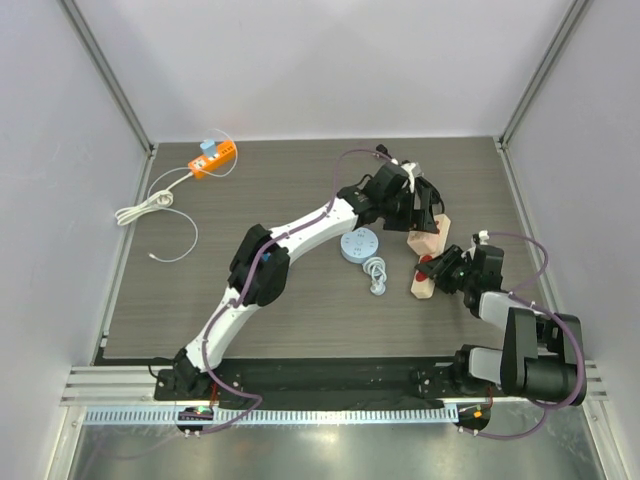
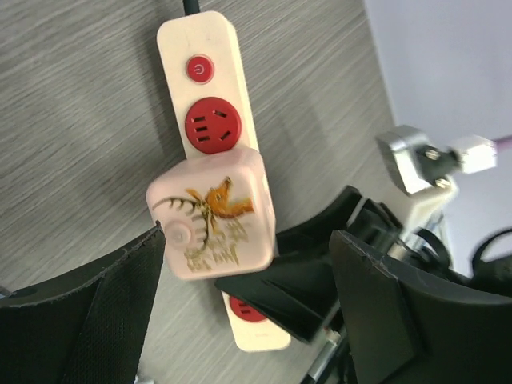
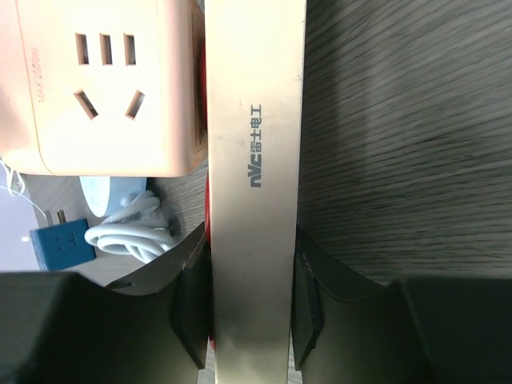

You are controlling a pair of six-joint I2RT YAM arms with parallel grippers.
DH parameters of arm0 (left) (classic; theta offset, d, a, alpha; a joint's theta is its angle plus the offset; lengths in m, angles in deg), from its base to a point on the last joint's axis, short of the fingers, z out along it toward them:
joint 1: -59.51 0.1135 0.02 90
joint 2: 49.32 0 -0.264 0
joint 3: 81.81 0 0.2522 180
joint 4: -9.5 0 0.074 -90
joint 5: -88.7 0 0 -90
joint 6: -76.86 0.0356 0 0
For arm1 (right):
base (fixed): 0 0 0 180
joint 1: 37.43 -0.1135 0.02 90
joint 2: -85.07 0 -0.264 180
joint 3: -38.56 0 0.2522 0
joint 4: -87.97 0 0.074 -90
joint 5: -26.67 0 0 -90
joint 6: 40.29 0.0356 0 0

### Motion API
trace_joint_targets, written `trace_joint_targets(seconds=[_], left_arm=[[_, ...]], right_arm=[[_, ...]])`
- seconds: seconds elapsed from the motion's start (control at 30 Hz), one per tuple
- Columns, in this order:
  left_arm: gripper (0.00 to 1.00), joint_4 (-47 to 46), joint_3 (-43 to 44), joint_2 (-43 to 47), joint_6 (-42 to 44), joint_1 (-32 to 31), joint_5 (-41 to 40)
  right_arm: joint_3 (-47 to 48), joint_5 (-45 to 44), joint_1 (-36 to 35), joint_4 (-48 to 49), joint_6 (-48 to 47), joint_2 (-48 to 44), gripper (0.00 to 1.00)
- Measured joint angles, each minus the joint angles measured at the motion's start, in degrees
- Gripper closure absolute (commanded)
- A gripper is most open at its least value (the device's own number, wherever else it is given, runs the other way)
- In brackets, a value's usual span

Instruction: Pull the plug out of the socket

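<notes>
A cream socket strip [image 2: 206, 96] with red outlets lies on the dark wood table. A pink cube plug [image 2: 212, 216] with a deer picture sits over its middle, slightly askew; its pins are hidden. My left gripper [image 2: 240, 308] is open and straddles the cube. One of its fingers [image 2: 104, 312] is at the cube's left edge and the other is well off to the right. My right gripper [image 3: 252, 320] is shut on the near end of the socket strip [image 3: 256, 160], beside the cube [image 3: 104, 88]. From above, the left gripper [image 1: 425, 205] hangs over the cube [image 1: 428, 238] and the right gripper [image 1: 447, 268] is at the strip [image 1: 422, 285].
A light blue round device [image 1: 359, 245] and a coiled white cable [image 1: 376, 272] lie just left of the strip. An orange power strip [image 1: 214, 158] with a loose white cord [image 1: 150, 205] is at the back left. A small blue adapter [image 3: 60, 244] shows in the right wrist view.
</notes>
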Motion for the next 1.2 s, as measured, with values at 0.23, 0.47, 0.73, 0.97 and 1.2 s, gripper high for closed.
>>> trace_joint_targets(seconds=[0.23, 0.47, 0.73, 0.97, 1.2], left_arm=[[0.16, 3.17, 1.84, -2.38, -0.17, -0.63, -2.38], [0.2, 3.02, 2.82, -3.89, -1.77, -0.79, -2.67], [0.25, 2.75, 3.26, -7.41, -4.52, -0.94, -1.77], [1.0, 2.08, 4.68, -8.26, -7.78, -0.92, -0.94], [1.0, -4.94, -2.43, -5.68, -9.68, -0.44, -0.72]], right_arm=[[-0.11, 0.24, -1.03, -0.13, -0.26, -0.76, 0.99], [-0.24, 0.33, -1.31, -0.11, -0.24, -1.09, 0.99], [-0.59, 0.24, -1.79, -0.09, -0.33, -1.01, 0.99], [-0.59, -0.57, -2.27, 0.68, -0.24, -0.66, 0.99], [0.26, -2.05, -2.34, -0.15, -0.2, 0.09, 0.99]])
